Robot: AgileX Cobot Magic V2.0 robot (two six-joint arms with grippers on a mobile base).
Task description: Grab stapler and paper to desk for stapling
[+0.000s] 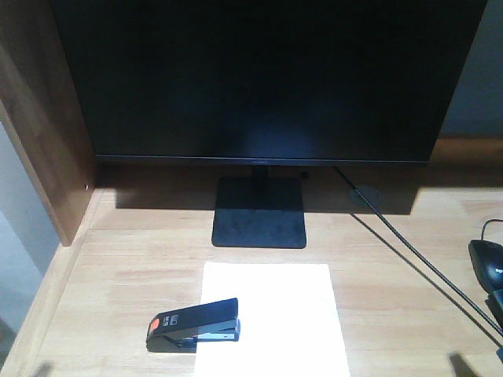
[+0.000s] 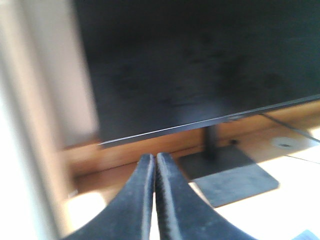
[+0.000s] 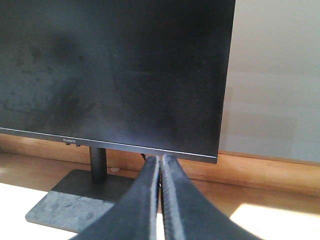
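The black stapler (image 1: 193, 323) with an orange label lies on the left edge of the white paper (image 1: 275, 314), its nose pointing right. Both rest on the light wooden desk (image 1: 134, 267) in front of the monitor stand. My left gripper (image 2: 154, 159) is shut with nothing between its fingers, held above the desk and facing the monitor; that view is blurred. My right gripper (image 3: 161, 159) is also shut and empty, pointing at the monitor's lower edge. Neither gripper shows in the front view, and only the left wrist view shows a bit of the stapler.
A large black monitor (image 1: 267, 78) on a square stand (image 1: 259, 210) fills the back of the desk. A black cable (image 1: 409, 251) runs diagonally at the right, toward a black mouse (image 1: 489, 263) at the right edge. A wooden side panel (image 1: 47, 133) rises on the left.
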